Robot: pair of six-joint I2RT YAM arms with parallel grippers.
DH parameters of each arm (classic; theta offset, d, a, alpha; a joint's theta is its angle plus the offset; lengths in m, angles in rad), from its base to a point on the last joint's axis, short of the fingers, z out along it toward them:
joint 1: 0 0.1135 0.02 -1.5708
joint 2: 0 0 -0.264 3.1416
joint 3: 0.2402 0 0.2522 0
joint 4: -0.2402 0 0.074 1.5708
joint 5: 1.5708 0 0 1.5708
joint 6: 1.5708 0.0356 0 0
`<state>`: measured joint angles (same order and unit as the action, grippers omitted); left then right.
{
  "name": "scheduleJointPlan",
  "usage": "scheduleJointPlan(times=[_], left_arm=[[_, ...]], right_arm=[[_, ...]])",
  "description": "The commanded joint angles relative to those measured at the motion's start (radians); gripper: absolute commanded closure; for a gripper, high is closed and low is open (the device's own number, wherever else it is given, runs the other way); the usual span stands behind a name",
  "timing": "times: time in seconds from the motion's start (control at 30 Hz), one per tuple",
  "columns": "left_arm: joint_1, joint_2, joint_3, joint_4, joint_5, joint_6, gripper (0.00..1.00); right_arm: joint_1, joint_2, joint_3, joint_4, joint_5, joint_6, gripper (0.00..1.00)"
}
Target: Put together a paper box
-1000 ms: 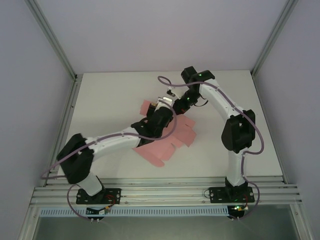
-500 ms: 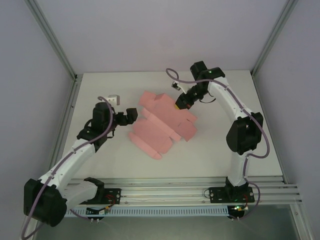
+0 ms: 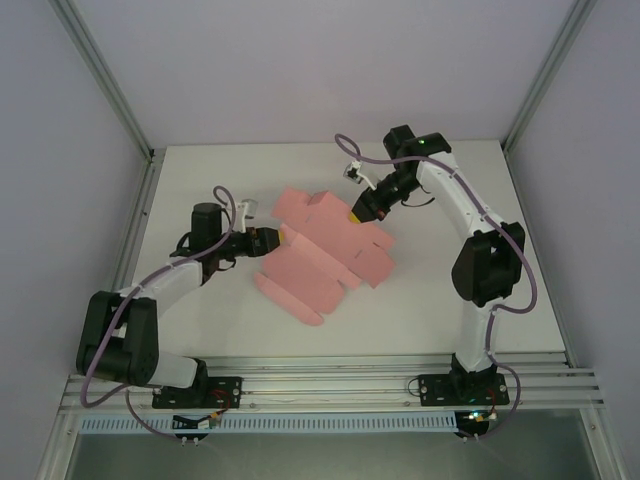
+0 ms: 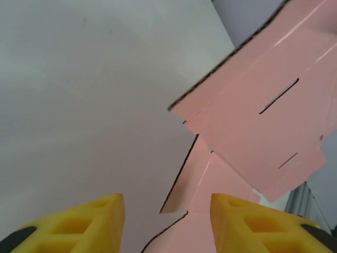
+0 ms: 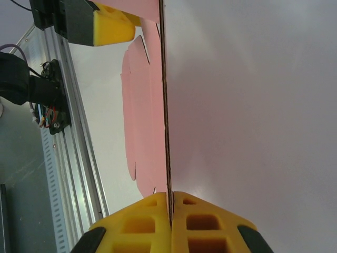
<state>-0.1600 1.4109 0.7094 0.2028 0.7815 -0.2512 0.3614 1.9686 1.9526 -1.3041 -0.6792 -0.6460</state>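
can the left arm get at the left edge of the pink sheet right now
Probably yes: the left tool is open right at the left edge of the paper box, with nothing between them. The right tool pinches the opposite edge, which should stop the sheet sliding.

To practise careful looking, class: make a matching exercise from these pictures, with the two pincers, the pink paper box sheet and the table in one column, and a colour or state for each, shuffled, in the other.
Column one: 1 left pincer; 2 right pincer; 3 paper box; 4 table.
Column two: A white; B shut on the paper box's edge; C pink, unfolded; D open, jaws apart.
Pairs: 1-D, 2-B, 3-C, 4-A.
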Motion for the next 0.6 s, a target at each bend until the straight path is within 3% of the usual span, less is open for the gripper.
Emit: scheduleJointPlan(times=[0.0,0.2,0.33,0.47,0.57], left_arm=[[0.010,0.024,0.019,0.122,0.101,-0.008,0.60],[0.011,0.046,0.012,0.199,0.095,-0.040,0.74],[0.012,0.039,0.001,0.211,0.097,-0.051,1.00],[0.002,0.000,-0.013,0.180,0.058,-0.024,1.00],[-0.065,-0.063,0.006,0.001,-0.119,0.115,1.00]], right_arm=[[-0.002,0.003,0.022,-0.029,-0.061,-0.034,1.00],[-0.004,0.004,0.022,-0.044,-0.062,-0.035,1.00],[-0.006,0.003,0.019,-0.039,-0.049,-0.012,1.00],[-0.006,0.005,0.020,-0.010,-0.047,0.049,1.00],[-0.006,0.009,0.023,-0.004,-0.048,0.082,1.00]])
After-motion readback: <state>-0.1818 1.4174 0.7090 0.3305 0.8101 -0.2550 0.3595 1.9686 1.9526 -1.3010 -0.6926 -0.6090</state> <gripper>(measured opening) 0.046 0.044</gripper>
